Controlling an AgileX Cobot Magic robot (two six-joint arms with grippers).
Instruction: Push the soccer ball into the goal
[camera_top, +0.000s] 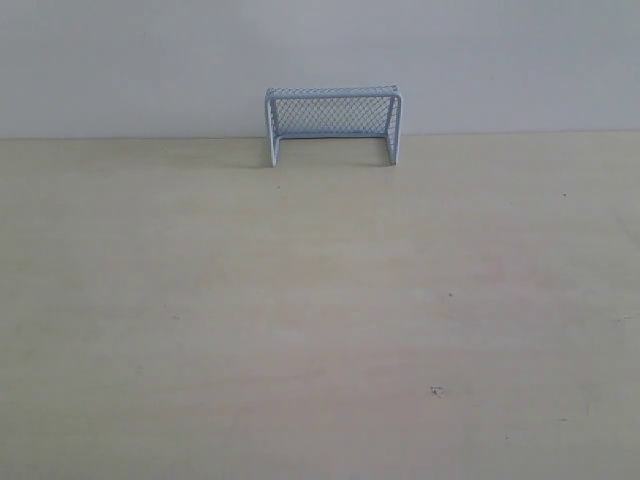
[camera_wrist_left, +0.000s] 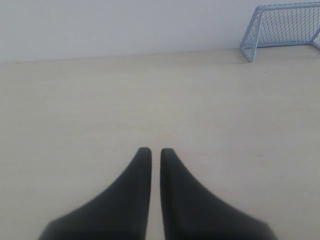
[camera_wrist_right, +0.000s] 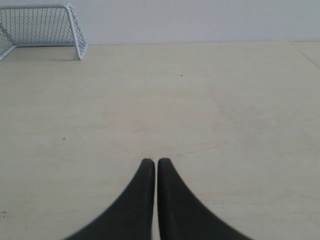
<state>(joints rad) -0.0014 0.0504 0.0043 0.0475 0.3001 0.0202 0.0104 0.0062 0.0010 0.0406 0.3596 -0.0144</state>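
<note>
The goal (camera_top: 333, 124), pale blue-white with fine mesh, stands at the far edge of the pale wooden table (camera_top: 300, 320) against the white wall. The same goal (camera_wrist_left: 282, 30) shows in the left wrist view, and the goal (camera_wrist_right: 42, 27) shows again in the right wrist view. The soccer ball is out of view in every frame. My left gripper (camera_wrist_left: 155, 151) is shut with nothing between its black fingers. My right gripper (camera_wrist_right: 155, 162) is likewise shut and empty. Neither gripper appears in the exterior view.
A few small dark specks (camera_top: 437, 390) mark the tabletop. The table's right edge (camera_wrist_right: 307, 52) shows in the right wrist view. A white wall (camera_top: 320, 50) rises behind the goal.
</note>
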